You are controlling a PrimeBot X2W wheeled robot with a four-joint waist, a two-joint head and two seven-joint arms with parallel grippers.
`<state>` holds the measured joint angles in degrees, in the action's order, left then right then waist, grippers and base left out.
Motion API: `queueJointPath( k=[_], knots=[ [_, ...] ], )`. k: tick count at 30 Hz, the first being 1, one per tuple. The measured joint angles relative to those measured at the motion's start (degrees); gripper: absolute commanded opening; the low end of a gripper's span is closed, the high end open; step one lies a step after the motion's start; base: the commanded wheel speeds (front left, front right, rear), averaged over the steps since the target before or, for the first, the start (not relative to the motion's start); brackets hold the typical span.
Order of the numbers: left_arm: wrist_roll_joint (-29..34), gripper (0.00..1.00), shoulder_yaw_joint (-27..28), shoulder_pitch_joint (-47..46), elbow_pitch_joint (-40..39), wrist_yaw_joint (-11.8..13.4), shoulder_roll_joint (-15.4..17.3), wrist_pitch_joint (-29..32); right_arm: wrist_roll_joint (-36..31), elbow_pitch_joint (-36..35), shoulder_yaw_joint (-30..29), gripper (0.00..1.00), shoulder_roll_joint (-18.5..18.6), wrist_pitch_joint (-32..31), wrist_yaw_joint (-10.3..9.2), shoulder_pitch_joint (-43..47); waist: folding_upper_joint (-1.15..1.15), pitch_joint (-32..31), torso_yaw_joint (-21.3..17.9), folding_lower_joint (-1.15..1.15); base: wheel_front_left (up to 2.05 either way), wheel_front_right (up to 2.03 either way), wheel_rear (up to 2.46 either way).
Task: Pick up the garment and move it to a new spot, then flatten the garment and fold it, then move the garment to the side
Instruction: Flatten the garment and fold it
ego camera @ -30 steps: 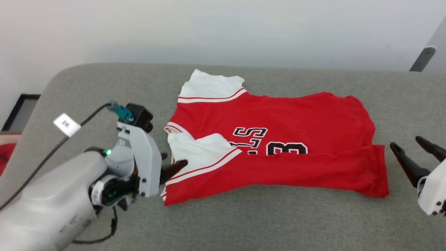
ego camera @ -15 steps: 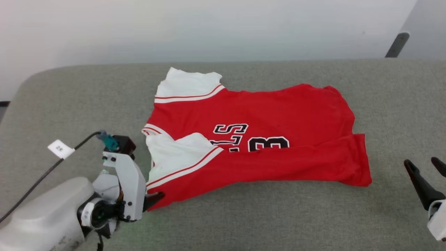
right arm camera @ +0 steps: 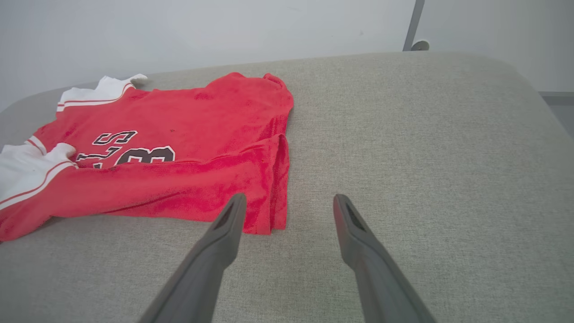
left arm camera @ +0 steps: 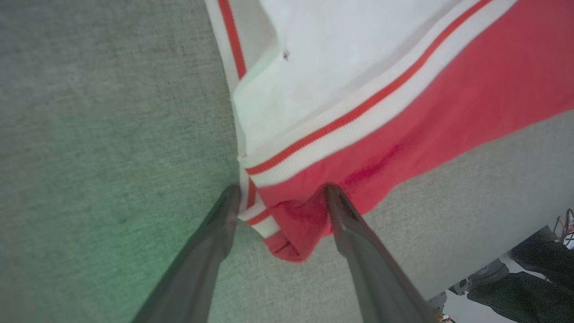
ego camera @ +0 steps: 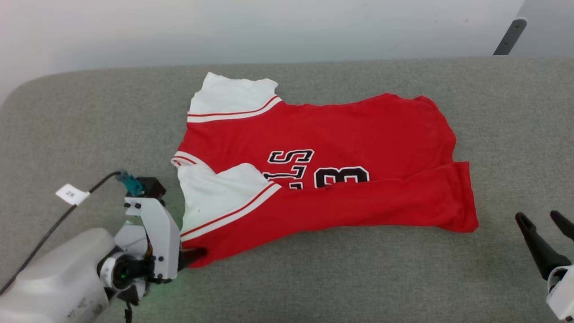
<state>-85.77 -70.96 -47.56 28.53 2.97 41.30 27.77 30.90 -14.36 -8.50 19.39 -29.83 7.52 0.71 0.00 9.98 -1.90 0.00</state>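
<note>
The left gripper [ego camera: 193, 257] has slid from the white sleeve [ego camera: 215, 193] to the lower-left corner of the shirt [ego camera: 341, 134] lying mid-frame on the grey cushion [ego camera: 358, 278] — fingers wide, straddling it, nothing gripped — likely readying another fold; the right gripper [ego camera: 538, 216] waits spread, lower right.

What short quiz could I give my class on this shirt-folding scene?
1. True or false: the right hand is gripping the garment.
2. Which part of the garment sits between the open fingers of the left hand? A) far white sleeve B) near-left corner C) right-side hem
3. Fill in: the garment lies on a ____ padded table.
Key: 1 false; 2 B; 3 grey.
</note>
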Motion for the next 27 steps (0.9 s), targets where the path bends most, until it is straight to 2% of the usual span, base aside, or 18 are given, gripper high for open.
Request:
queueJointPath(
  k=[1,2,13,17,27],
  knots=[
    [-0.4,0.41,0.1,0.0,0.4,-0.4,-0.2,0.1,0.3,-0.2,0.1,1.00,0.0,-0.9,0.00,0.0,0.00,0.1,0.1,0.00,0.00,0.00,0.00],
    [-0.4,0.00,0.2,0.0,0.8,-0.9,-0.3,0.1,0.4,-0.4,0.2,1.00,-0.2,-1.6,0.00,0.0,0.00,0.1,0.1,0.00,0.00,0.00,0.00],
    [0.7,0.00,1.1,-2.1,5.1,-4.0,-2.4,-1.9,-0.5,2.4,0.6,1.00,-0.5,-10.7,-0.01,-4.4,0.00,1.2,1.1,0.00,0.00,0.00,0.00],
    [1.2,0.00,1.2,-3.7,6.3,-4.9,-3.8,-2.2,-1.4,8.4,2.4,1.00,-0.4,-14.8,-0.01,-9.2,0.00,2.1,1.9,0.00,0.00,0.00,0.00],
    [1.9,0.00,1.8,-5.9,7.8,-6.3,-5.8,-2.6,-2.8,21.4,5.8,1.00,0.5,-17.2,-0.01,-18.2,0.00,4.3,3.8,0.00,0.00,0.00,0.00]
  ],
)
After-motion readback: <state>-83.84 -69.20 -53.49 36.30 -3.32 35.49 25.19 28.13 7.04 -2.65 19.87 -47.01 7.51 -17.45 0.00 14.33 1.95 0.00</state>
